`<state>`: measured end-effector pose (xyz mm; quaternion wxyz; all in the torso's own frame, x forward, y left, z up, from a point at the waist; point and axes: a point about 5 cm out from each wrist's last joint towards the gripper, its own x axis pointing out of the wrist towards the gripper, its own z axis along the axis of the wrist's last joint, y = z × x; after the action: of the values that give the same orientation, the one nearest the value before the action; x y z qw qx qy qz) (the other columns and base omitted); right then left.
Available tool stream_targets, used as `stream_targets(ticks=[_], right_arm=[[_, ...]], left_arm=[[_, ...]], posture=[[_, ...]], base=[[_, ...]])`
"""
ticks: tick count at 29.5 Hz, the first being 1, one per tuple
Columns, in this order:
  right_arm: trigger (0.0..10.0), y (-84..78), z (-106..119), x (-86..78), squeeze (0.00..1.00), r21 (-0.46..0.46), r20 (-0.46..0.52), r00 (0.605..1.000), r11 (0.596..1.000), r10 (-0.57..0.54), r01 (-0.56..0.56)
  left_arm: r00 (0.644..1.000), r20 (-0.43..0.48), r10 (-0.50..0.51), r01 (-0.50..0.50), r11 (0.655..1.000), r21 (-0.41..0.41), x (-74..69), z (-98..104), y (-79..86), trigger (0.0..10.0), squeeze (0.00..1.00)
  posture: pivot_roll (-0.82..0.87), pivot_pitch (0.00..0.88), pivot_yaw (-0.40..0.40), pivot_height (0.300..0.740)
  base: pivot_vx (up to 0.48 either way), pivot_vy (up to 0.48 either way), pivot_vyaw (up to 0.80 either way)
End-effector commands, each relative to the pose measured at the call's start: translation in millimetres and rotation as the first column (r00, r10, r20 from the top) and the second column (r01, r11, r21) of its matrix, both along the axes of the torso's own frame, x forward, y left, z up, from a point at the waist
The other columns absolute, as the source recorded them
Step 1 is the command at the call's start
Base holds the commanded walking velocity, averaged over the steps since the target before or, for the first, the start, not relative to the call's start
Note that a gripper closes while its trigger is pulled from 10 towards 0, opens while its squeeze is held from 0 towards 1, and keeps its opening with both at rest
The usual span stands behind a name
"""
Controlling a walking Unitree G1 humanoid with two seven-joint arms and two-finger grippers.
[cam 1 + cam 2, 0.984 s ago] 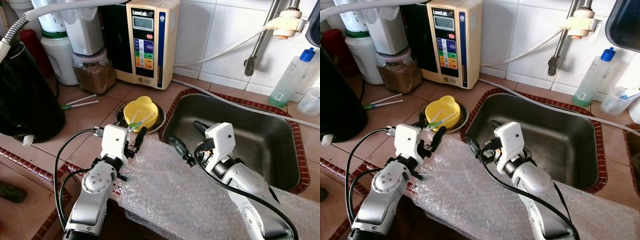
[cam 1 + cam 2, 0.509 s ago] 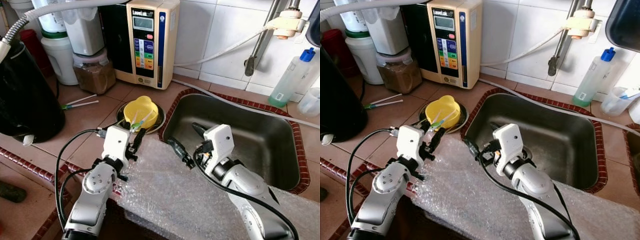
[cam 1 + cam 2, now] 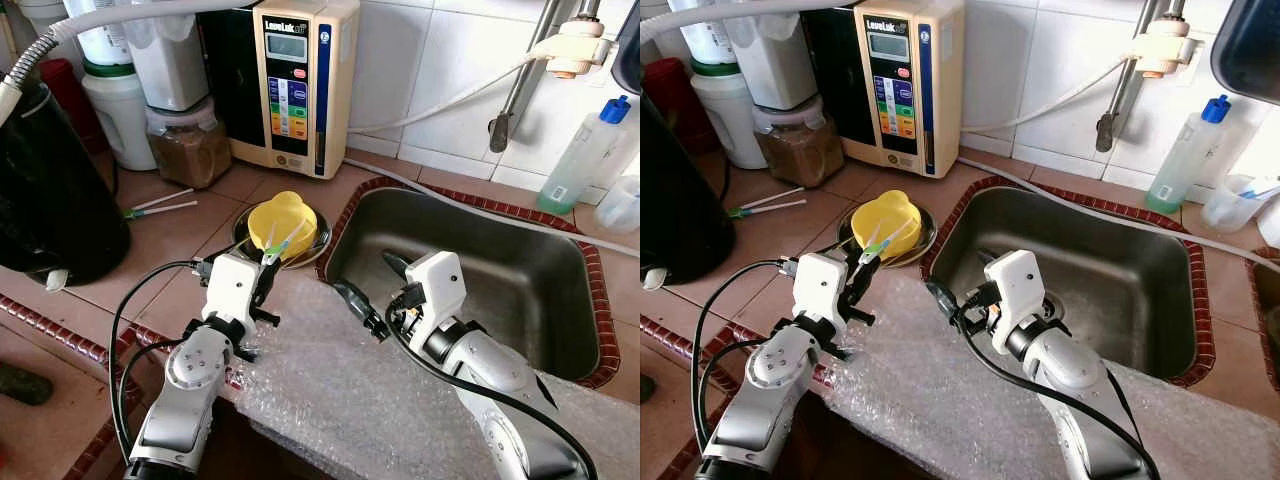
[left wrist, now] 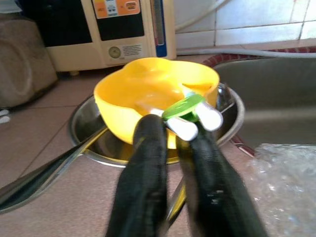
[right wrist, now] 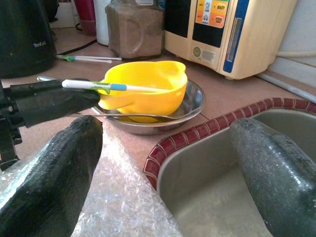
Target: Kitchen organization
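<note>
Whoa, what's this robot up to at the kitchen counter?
It's tidying up by the sink. Its left gripper is pinched shut on the ends of two white-and-green toothbrush-like sticks that rest in a yellow bowl, which sits in a metal dish. The right gripper hovers open over the sink's edge, above a sheet of bubble wrap.
</note>
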<state>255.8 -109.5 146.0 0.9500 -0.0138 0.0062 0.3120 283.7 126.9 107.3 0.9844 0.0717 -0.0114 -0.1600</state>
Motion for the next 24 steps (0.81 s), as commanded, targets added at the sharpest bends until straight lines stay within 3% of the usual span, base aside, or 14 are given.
stream_targets(ticks=[1, 15, 24], right_arm=[[10.0, -0.9, 1.5, 1.8, 0.0, -0.004, 0.004, 1.0, 1.0, -0.003, 0.003], [10.0, -0.7, 3.7, 6.1, 0.0, -0.006, 0.021, 1.0, 1.0, -0.009, 0.009], [10.0, -2.5, 4.5, 9.2, 0.0, -0.008, 0.039, 0.999, 1.0, -0.027, 0.027]], left_arm=[[1.0, 0.009, 0.006, -0.006, 1.0, 0.014, 2.0, 1.3, 1.0, 0.0, 0.0], [0.995, 0.049, 0.088, -0.09, 0.995, 0.046, 2.1, 4.1, 11.0, 0.0, 0.0], [0.974, 0.159, 0.163, -0.174, 0.983, 0.054, 6.1, 19.6, 20.0, 0.0, 0.0]], posture=[[0.0, 0.0, -0.012, 0.74], [0.01, 0.0, -0.019, 0.74], [0.01, 0.0, -0.023, 0.74]], base=[[0.0, 0.0, 0.0], [0.0, 0.0, 0.0], [0.0, 0.0, 0.0]])
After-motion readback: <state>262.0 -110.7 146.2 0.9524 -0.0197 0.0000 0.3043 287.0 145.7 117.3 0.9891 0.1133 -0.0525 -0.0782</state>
